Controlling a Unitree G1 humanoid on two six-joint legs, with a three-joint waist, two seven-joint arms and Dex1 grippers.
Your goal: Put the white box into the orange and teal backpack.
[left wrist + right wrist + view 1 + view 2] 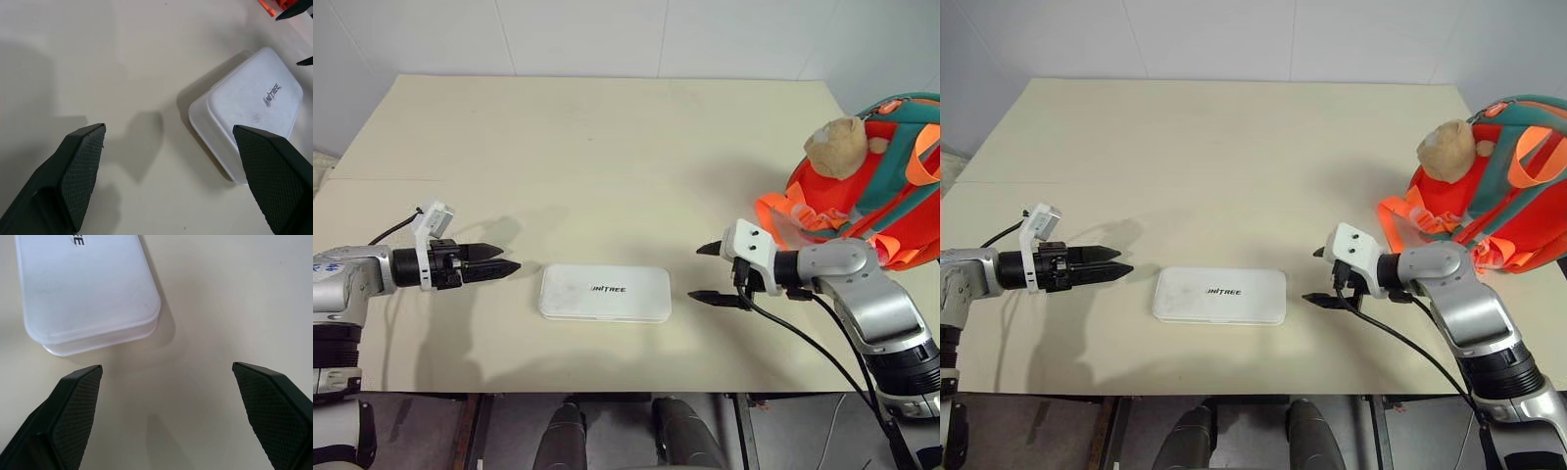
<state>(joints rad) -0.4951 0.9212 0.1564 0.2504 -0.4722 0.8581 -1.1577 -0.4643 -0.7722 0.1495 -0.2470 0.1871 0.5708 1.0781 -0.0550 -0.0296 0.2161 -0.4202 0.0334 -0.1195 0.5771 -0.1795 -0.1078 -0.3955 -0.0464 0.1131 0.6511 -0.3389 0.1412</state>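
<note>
A: Where is the white box (605, 293) lying?
B: It is lying flat and closed near the table's front edge, lettering up.
A: And the orange and teal backpack (875, 186)?
B: It is sitting at the right edge, well apart, its plush bear facing inward.

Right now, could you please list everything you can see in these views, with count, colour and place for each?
white box: one, white with dark lettering, lying flat near the table's front edge, between the two grippers and touched by neither.
orange and teal backpack: one, orange with teal trim, at the table's right edge.
plush bear: one, tan, on the backpack's front.
table: one, pale cream, carrying all of the above.
left gripper: one, black fingers, open, empty, just left of the box.
right gripper: one, black fingers, open, empty, just right of the box.
</note>
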